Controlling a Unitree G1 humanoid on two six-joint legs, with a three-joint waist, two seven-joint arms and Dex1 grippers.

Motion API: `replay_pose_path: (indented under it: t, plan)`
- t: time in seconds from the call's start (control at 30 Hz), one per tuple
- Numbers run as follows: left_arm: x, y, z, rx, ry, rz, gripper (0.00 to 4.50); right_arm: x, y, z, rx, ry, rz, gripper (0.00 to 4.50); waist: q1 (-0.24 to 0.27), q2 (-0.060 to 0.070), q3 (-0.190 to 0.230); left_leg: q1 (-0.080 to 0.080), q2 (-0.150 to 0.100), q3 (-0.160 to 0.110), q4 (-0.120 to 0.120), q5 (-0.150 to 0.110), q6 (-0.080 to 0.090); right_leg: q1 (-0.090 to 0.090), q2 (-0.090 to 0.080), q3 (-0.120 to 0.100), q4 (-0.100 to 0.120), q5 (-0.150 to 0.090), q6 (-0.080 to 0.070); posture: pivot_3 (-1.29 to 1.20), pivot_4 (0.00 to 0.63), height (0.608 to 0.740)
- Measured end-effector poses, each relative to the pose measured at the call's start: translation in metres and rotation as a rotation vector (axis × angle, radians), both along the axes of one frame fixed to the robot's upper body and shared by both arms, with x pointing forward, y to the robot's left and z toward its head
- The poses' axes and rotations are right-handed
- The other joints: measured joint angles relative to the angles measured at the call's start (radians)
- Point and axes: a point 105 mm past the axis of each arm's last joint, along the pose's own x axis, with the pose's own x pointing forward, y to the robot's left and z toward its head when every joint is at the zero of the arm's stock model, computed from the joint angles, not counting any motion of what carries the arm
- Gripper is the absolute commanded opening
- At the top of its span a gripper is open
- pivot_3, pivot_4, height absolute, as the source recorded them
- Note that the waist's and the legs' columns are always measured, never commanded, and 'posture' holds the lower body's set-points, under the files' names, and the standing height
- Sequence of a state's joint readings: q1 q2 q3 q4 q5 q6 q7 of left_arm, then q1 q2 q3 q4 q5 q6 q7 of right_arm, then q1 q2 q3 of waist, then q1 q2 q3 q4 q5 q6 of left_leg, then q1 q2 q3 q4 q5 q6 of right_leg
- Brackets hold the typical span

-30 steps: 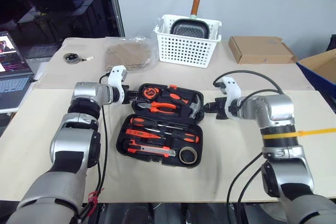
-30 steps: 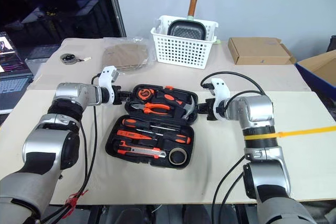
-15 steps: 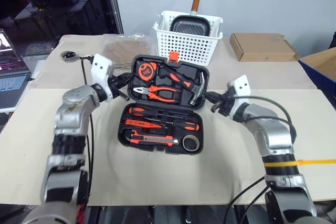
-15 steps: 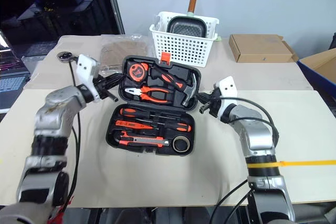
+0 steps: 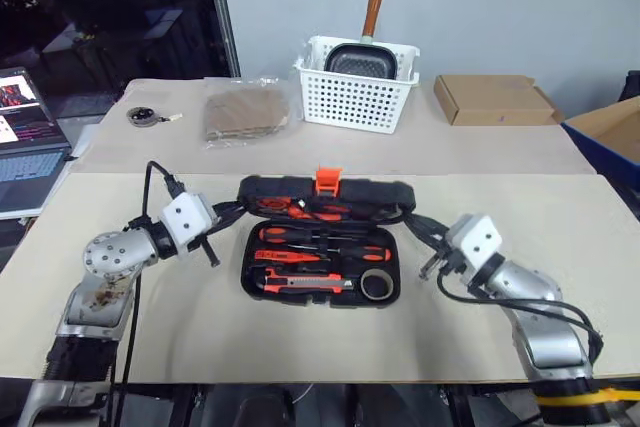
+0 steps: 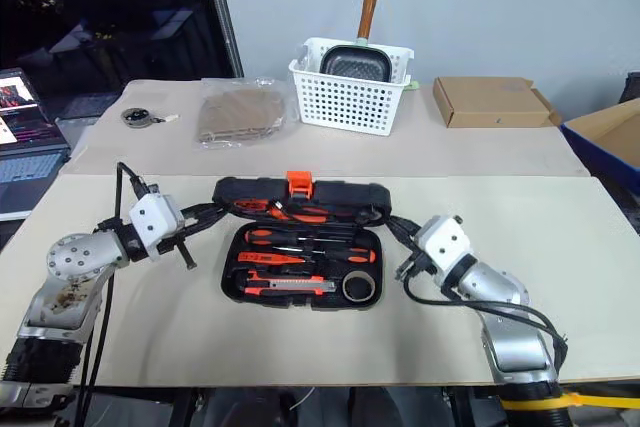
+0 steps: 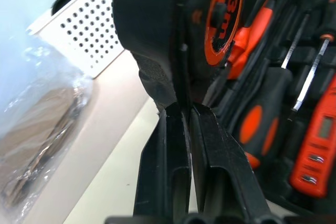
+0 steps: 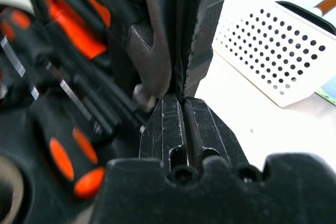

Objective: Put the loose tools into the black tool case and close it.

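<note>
The black tool case (image 5: 248, 269) lies open in the middle of the table. Its lid (image 5: 350, 193) stands on edge and leans over the base, orange latch (image 5: 328, 180) on top. In the base lie two long screwdrivers (image 5: 320, 238), the utility knife (image 5: 300, 283) and the beige tape roll (image 5: 376, 285). My left gripper (image 5: 235, 209) is shut on the lid's left end, its fingers (image 7: 210, 145) pinching the rim beside the tape measure (image 7: 223, 14). At the lid's right end my right gripper (image 5: 412, 222) is shut on the rim next to the hammer (image 8: 152, 51).
A white perforated basket (image 5: 360, 92) with a pan stands behind the case. A cardboard box (image 5: 495, 99) lies at the back right, and a blue-edged box (image 5: 610, 132) at the far right. A plastic-wrapped brown pack (image 5: 245, 112), a small round object (image 5: 145, 116) and a laptop (image 5: 25, 137) are at the left.
The lid has swung up from lying flat behind the base to standing over it. Both grippers came back toward me with it, their wrists rolling.
</note>
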State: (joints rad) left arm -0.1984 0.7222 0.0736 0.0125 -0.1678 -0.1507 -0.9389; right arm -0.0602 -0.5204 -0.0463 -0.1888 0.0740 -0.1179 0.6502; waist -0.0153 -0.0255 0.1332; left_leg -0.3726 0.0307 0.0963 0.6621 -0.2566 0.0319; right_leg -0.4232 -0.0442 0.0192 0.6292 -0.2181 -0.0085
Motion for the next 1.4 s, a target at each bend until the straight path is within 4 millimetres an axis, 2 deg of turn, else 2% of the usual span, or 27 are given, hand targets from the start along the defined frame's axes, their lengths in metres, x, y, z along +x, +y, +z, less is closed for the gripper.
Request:
replay_pose_path:
  t: [0.03,0.1,0.13,0.2,0.33,0.43,0.5,0.6,0.63,0.7,0.77,0.87,0.9,0.97,1.0,1.13,1.2,1.3,1.4]
  plan:
    - [-0.005,0.005,-0.008,0.015,0.039,-0.001,1.67,-0.003,-0.003,-0.001,-0.02,-0.007,0.001,0.0,-0.002,0.0,0.0,0.001,0.0,0.001,0.0,0.0,0.001,0.0,0.0,0.001,0.0,0.0,0.0,0.0,0.15,0.74]
    - [-0.018,0.017,-0.024,0.012,0.125,0.017,2.41,-0.01,-0.01,-0.001,-0.094,-0.043,0.007,0.74,-0.001,0.0,0.0,0.0,0.001,0.001,0.0,-0.001,0.001,0.0,0.0,0.0,0.0,-0.001,0.0,0.0,0.15,0.74]
    - [-0.022,0.022,-0.028,0.014,0.152,0.03,2.7,-0.013,-0.013,-0.003,-0.116,-0.048,0.009,0.91,0.0,0.0,0.0,0.0,0.001,0.001,0.0,-0.001,0.001,0.0,0.0,0.0,0.0,-0.001,0.001,0.0,0.15,0.74]
    - [-0.03,0.04,-0.03,-0.022,0.218,0.084,3.46,-0.02,-0.023,-0.008,-0.2,-0.063,0.006,1.65,0.004,0.0,0.0,0.0,0.001,0.001,0.0,-0.001,0.001,0.0,0.0,0.0,0.0,-0.002,0.001,0.0,0.15,0.74]
    - [-0.033,0.054,-0.016,-0.088,0.23,0.141,3.48,-0.034,-0.034,-0.022,-0.303,-0.05,0.035,2.93,0.012,0.0,0.0,0.001,0.001,0.002,0.0,-0.001,0.001,0.001,-0.001,0.0,-0.001,-0.004,0.005,0.0,0.15,0.74]
    - [-0.03,0.052,-0.011,-0.12,0.242,0.147,3.48,-0.043,-0.03,-0.027,-0.326,-0.06,0.078,2.93,0.01,0.0,0.0,0.003,0.002,0.003,0.0,0.0,0.001,0.002,0.0,0.001,0.0,-0.005,0.007,0.0,0.15,0.74]
    - [-0.029,0.045,-0.004,-0.163,0.259,0.125,3.48,-0.05,-0.036,-0.036,-0.337,0.005,0.074,2.93,0.008,0.0,0.0,0.003,0.002,0.003,0.0,0.0,0.001,0.002,0.0,0.001,0.0,-0.006,0.006,0.0,0.15,0.74]
    - [-0.038,0.027,0.009,-0.224,0.319,0.044,3.48,-0.068,-0.07,-0.052,-0.328,0.282,0.017,2.93,0.012,0.0,0.0,0.003,0.002,0.003,0.0,-0.001,0.002,0.002,-0.002,0.003,0.0,-0.003,0.002,0.0,0.15,0.74]
    - [-0.044,0.022,0.013,-0.246,0.355,0.018,3.48,-0.073,-0.085,-0.05,-0.272,0.388,-0.022,2.69,0.011,0.0,0.0,0.003,0.002,0.003,0.0,-0.002,0.002,0.002,-0.002,0.004,0.0,-0.003,0.002,0.0,0.15,0.74]
    - [-0.051,0.016,0.018,-0.261,0.395,-0.02,3.96,-0.081,-0.087,-0.04,-0.185,0.458,-0.017,2.28,0.003,-0.001,0.0,0.003,0.003,0.003,0.0,-0.002,0.003,0.002,-0.001,0.005,0.0,-0.004,0.002,0.0,0.15,0.74]
    - [-0.065,0.004,0.027,-0.245,0.433,-0.106,4.48,-0.098,-0.073,-0.023,-0.128,0.546,0.097,1.55,-0.001,0.0,0.001,0.004,0.004,0.003,-0.002,-0.002,0.003,0.002,0.0,0.007,0.0,-0.007,0.006,0.0,0.15,0.74]
    - [-0.087,-0.014,0.042,-0.228,0.478,-0.241,4.5,-0.12,-0.035,-0.001,-0.094,0.628,0.311,0.51,-0.001,-0.001,0.001,0.005,0.006,0.003,-0.002,-0.002,0.002,0.003,0.001,0.007,0.0,-0.009,0.008,0.0,0.15,0.74]
    - [-0.093,-0.018,0.044,-0.216,0.492,-0.276,4.5,-0.124,-0.024,-0.001,-0.106,0.642,0.368,0.19,0.0,-0.002,0.001,0.006,0.006,0.003,-0.002,-0.002,0.002,0.003,0.001,0.007,0.0,-0.009,0.008,0.0,0.15,0.74]
    - [-0.104,-0.027,0.046,-0.202,0.519,-0.347,4.5,-0.13,-0.002,-0.006,-0.109,0.666,0.46,0.02,0.002,-0.002,0.001,0.006,0.005,0.003,-0.001,-0.001,0.001,0.002,0.002,0.005,0.001,-0.009,0.007,0.0,0.15,0.74]
    - [-0.111,-0.032,0.048,-0.198,0.53,-0.388,4.5,-0.128,0.007,-0.011,-0.116,0.668,0.485,0.02,0.004,-0.002,0.001,0.007,0.004,0.003,-0.001,-0.001,0.001,0.002,0.002,0.005,0.001,-0.009,0.007,0.0,0.15,0.74]
    - [-0.122,-0.04,0.051,-0.183,0.552,-0.451,4.5,-0.114,0.015,-0.025,-0.158,0.659,0.461,0.02,0.008,-0.001,0.001,0.004,0.002,0.005,-0.001,-0.001,0.001,0.001,0.001,0.005,-0.001,-0.009,0.007,0.0,0.15,0.74]
    - [-0.127,-0.042,0.05,-0.172,0.559,-0.461,4.5,-0.092,0.02,-0.028,-0.159,0.617,0.408,0.02,0.005,-0.003,0.001,0.003,0.002,0.006,-0.001,-0.001,0.001,0.0,0.002,0.005,-0.002,-0.009,0.008,0.0,0.15,0.74]
    - [-0.13,-0.043,0.047,-0.152,0.552,-0.463,4.5,-0.079,0.03,-0.034,-0.166,0.614,0.39,0.02,0.003,-0.003,0.001,0.003,0.002,0.006,-0.002,-0.002,0.002,0.0,0.002,0.006,-0.001,-0.01,0.006,0.0,0.15,0.74]
    - [-0.131,-0.043,0.044,-0.139,0.543,-0.45,4.5,-0.057,0.041,-0.037,-0.131,0.59,0.33,0.02,-0.002,-0.004,0.002,0.004,0.002,0.007,-0.001,-0.002,0.002,-0.001,0.003,0.007,0.0,-0.01,0.006,0.0,0.15,0.74]
